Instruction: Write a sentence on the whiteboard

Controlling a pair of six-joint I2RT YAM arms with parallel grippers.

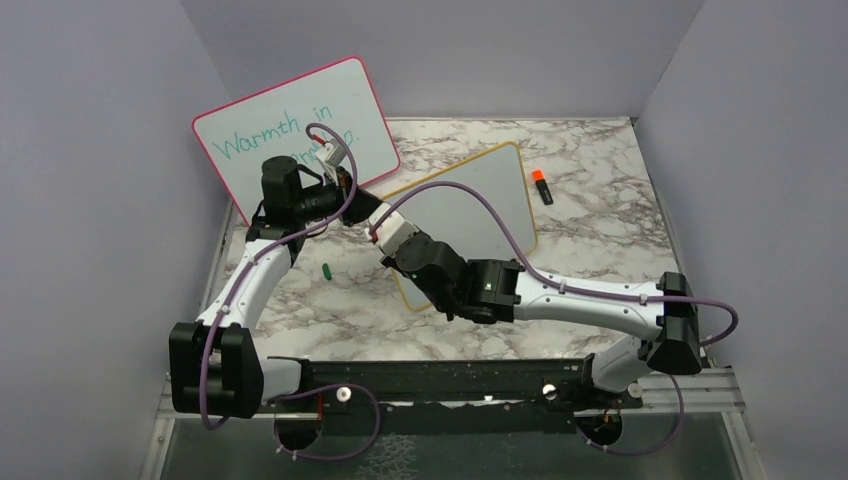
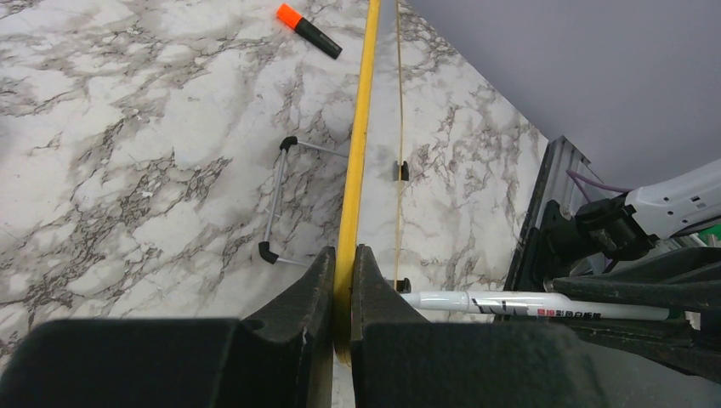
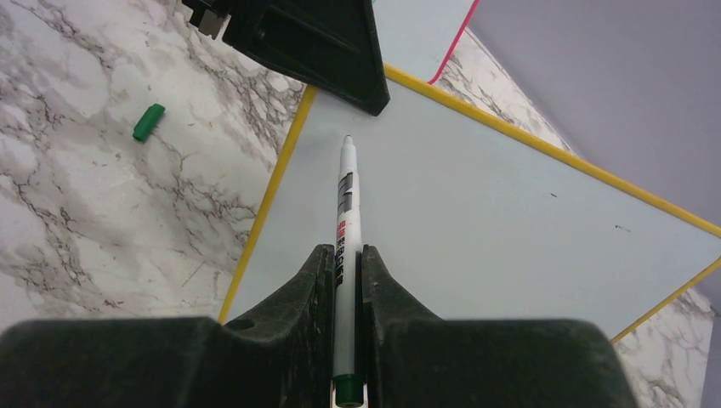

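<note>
Looking from my end, I see the right tool (image 3: 344, 259) pinching a white marker (image 3: 344, 200), its tip aimed at the whiteboard (image 3: 476, 204), which stands tilted in the middle of the worktop (image 1: 600, 240). My left tool (image 2: 343, 259) is clamped on its yellow frame edge. A green cap (image 1: 326, 269) lies left of it; farther back are an orange highlighter (image 1: 541, 186) and a pink-framed board (image 1: 300, 115).

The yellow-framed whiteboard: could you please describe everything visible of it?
The whiteboard is a pale rectangle in a thin yellow-orange frame with rounded corners, its surface blank. It stands tilted on the marble table, propped behind by a wire leg with black tips. The left tool is shut on its edge; the marker in the right tool points at it, contact unclear.
</note>
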